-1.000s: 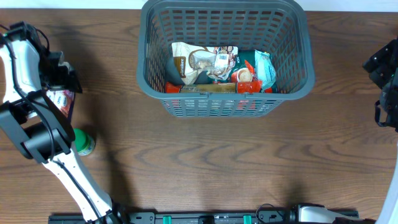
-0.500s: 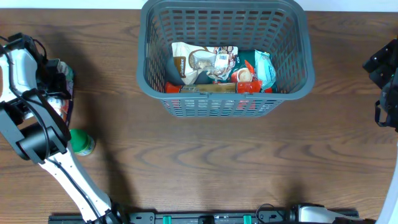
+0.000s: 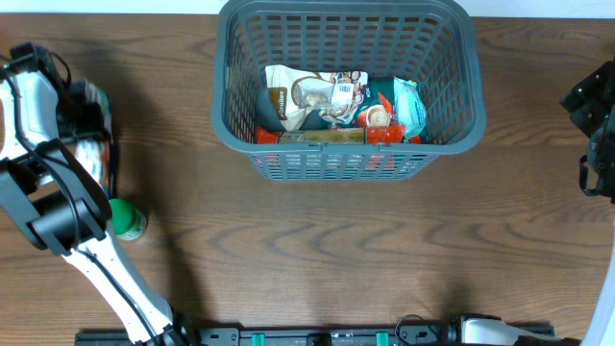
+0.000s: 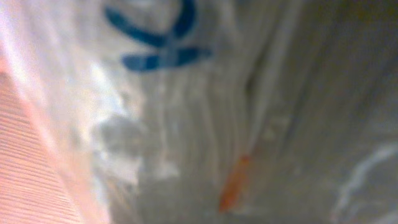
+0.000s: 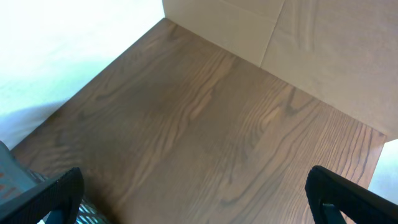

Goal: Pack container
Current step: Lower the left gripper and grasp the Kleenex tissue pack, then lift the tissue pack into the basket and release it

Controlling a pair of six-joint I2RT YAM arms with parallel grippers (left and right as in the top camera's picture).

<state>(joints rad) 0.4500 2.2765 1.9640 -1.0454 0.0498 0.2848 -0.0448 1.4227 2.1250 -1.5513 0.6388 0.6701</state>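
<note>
The left gripper (image 3: 85, 120) has closed and is clamped on the snack packet (image 3: 93, 156), so the pick appears under way, the next move calls for lifting the packet clear and carrying it into the container (image 3: 346, 19) at upper centre, and the right gripper (image 5: 193, 186) stands wide open, empty.

Robot test bench in a lab-like workspace
A left arm (image 3: 58, 216) and right arm (image 3: 598, 125) stand at a wood-grain counter (image 3: 317, 250), a black rail (image 3: 317, 336) lines its near edge, and plain pale panels (image 5: 336, 56) stand beyond it.
</note>
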